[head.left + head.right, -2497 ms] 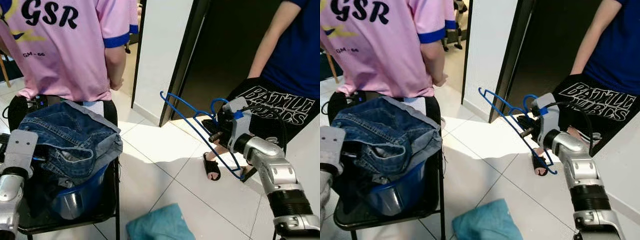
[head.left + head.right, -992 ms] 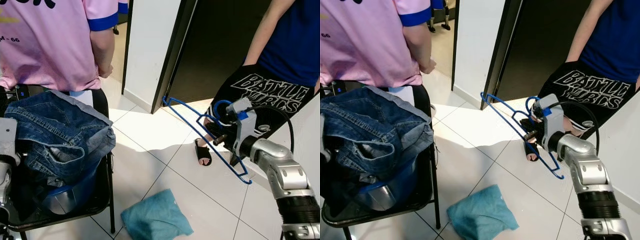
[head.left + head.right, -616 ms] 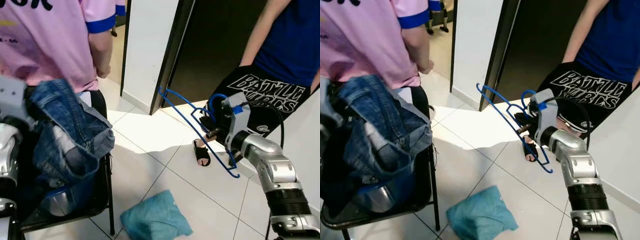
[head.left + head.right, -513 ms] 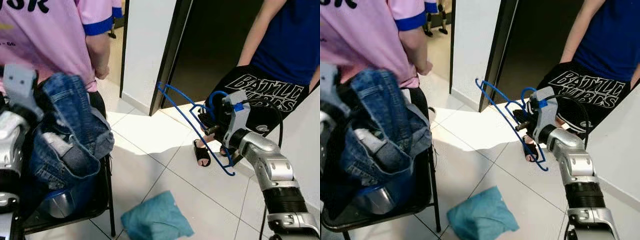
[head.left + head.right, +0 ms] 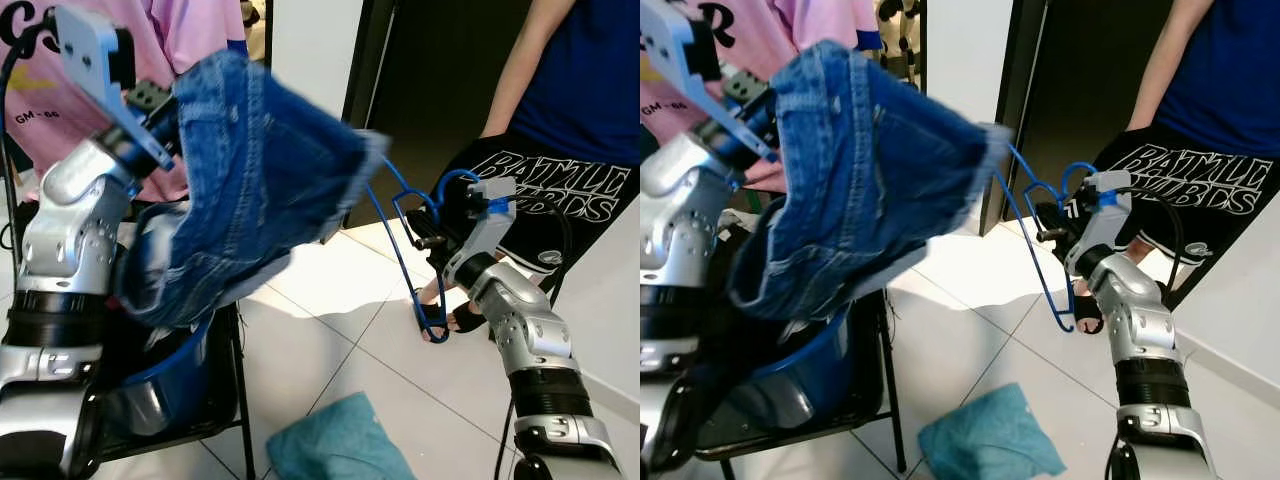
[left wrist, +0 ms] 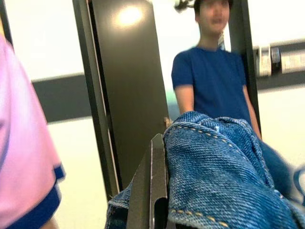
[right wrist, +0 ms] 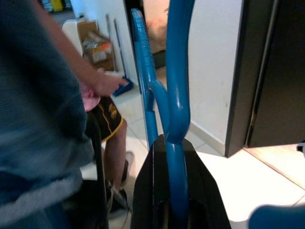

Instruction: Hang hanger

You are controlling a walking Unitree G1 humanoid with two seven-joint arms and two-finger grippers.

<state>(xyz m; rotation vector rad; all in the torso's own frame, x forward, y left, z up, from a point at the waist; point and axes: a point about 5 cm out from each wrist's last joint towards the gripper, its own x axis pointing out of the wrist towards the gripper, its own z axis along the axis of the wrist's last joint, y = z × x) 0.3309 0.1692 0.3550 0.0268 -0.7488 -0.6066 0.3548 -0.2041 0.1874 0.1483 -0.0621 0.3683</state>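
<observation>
— Jaws first: what are they doing?
— Right gripper point(image 5: 432, 240) is clamping its jaws on the blue hanger point(image 5: 400, 250), near the hook, out in front of the dark doorway point(image 5: 1080, 90).
— And the left?
— Left gripper point(image 5: 150, 100) is raised high, its jaws pinching a pair of blue jeans point(image 5: 250, 200). One black finger point(image 6: 150, 191) is pressing flat against the denim in the left wrist view.
— Where is the hanger sitting relative to the jeans?
— Just beside them. The hanger's top end is reaching right up to the edge of the lifted cloth; I cannot tell whether they are touching.
— Anything below?
— The jeans are hanging over a black chair point(image 5: 235, 400) holding a blue bowl point(image 5: 800, 385). A teal cloth point(image 5: 990, 435) is lying on the tiled floor point(image 5: 340, 350).
— People?
— One in a pink shirt point(image 5: 200, 30) is standing behind the chair, another in a blue shirt point(image 5: 1225, 70) is standing by the doorway.
</observation>
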